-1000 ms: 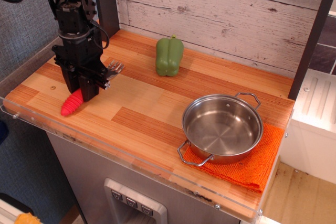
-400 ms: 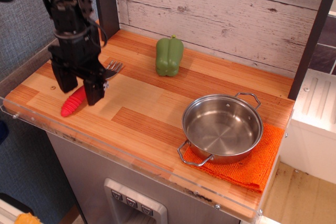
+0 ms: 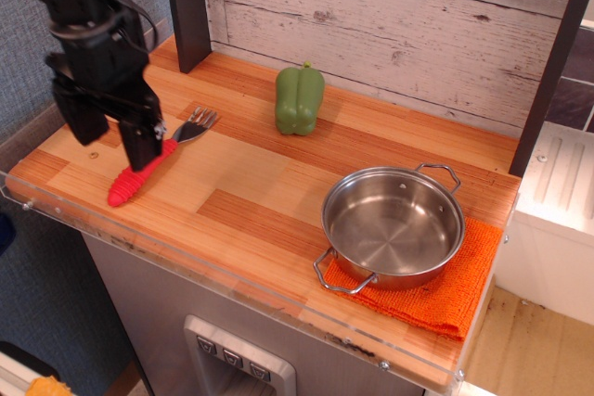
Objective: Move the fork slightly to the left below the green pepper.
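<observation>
Red-handled small fork with grey metal tines (image 3: 148, 163) flat on the striped wooden counter (image 3: 278, 192), near its front-left edge, well left of the glossy green bell pepper (image 3: 299, 99).
Free wood between fork and pepper. Black robot gripper (image 3: 109, 137) with fingers spread apart, holding nothing; now lifted and moved left off the fork, compared with 0.4 s ago.

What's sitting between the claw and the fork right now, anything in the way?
Nothing visible. The claw hangs open at the counter's left end, with the fork lying partly behind its right finger. The green pepper and the pan sit off to the right.
</observation>
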